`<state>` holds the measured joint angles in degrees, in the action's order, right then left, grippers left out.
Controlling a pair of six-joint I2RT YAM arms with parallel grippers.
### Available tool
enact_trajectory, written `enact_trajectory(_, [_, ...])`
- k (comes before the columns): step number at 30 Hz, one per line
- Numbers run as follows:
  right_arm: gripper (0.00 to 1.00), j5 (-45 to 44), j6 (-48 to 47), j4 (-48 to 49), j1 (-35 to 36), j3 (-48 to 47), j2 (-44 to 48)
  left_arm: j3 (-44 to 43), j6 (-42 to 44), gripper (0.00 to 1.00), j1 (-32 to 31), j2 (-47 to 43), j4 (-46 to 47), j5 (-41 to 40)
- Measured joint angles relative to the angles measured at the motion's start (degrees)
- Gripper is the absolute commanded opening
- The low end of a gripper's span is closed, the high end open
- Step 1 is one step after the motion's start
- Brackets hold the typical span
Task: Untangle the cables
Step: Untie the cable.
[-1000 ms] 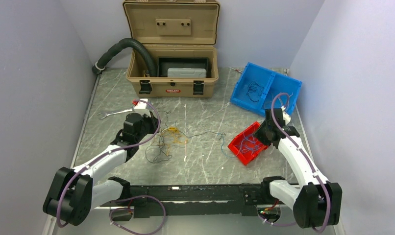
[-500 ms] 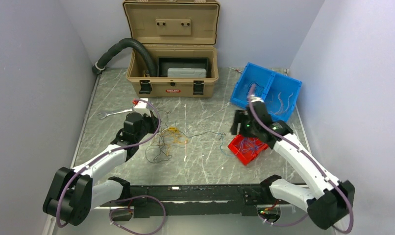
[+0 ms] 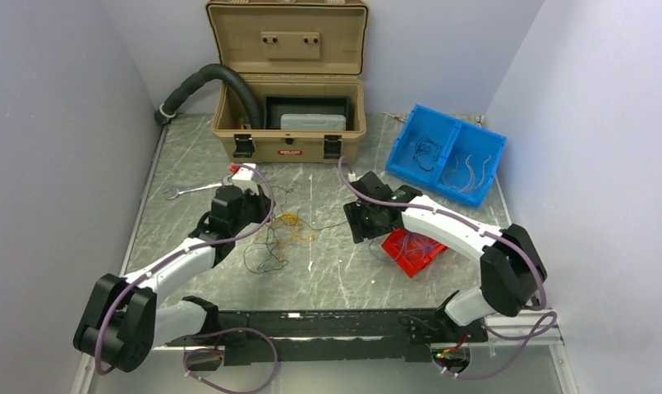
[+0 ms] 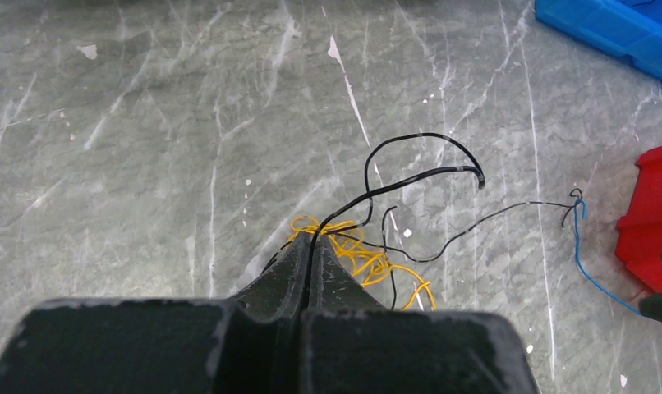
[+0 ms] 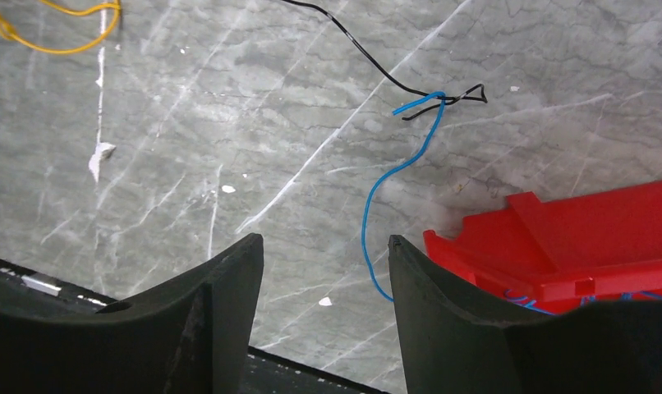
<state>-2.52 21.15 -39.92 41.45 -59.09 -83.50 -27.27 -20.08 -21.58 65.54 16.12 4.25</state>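
Marble table (image 3: pixel 344 279), red bin (image 3: pixel 416 251) beside cables (image 3: pixel 282 231)

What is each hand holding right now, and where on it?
Left hand pinches a black wire at its fingertips, where it rises from the yellow tangle. Right hand is open and holds nothing.

The grey marbled surface (image 3: pixel 336 275) carries an open tan case (image 3: pixel 288 144) at its far edge. A black corrugated hose (image 3: pixel 198 78) arches into the case from the far left corner. A blue two-part bin (image 3: pixel 403 148) sits far right, with a red bin (image 3: pixel 397 253) nearer. A wrench (image 3: pixel 190 190) lies at left. Thin cables (image 3: pixel 280 238), yellow-orange, black and blue, sprawl loosely mid-surface, one blue strand (image 5: pixel 364 222) running just beside the red bin.
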Motion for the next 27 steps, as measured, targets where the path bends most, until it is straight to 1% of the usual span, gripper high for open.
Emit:
enact_trajectory(5, [0.59, -0.57, 0.04, 1.7, 0.0, 1.46, -1.75, -0.96, 0.83, 0.0, -0.72, 0.44, -0.55, 0.61])
enact_trajectory(13, [0.59, -1.62, 0.46, 5.38, -0.87, 6.38, -2.73, -1.68, 1.25, 0.0, -1.38, 1.99, -0.83, 0.92])
enact_trajectory(20, [0.58, -1.18, 0.96, 8.72, -1.33, 10.1, -4.52, -1.68, 1.42, 0.0, -1.55, 2.08, -0.98, 0.92])
enact_trajectory(23, [0.46, -0.96, 0.98, 9.51, -1.33, 10.8, -5.79, -1.7, 1.44, 0.0, -1.55, 2.19, -0.98, 0.92])
enact_trajectory(26, [0.27, -0.96, 0.85, 9.97, -1.36, 10.82, -5.79, -1.7, 1.62, 0.0, -1.64, 2.23, -1.01, 0.9])
enact_trajectory(27, [0.18, -0.94, 0.83, 9.99, -1.38, 10.82, -5.79, -1.7, 1.64, 0.0, -1.66, 2.23, -1.01, 0.9])
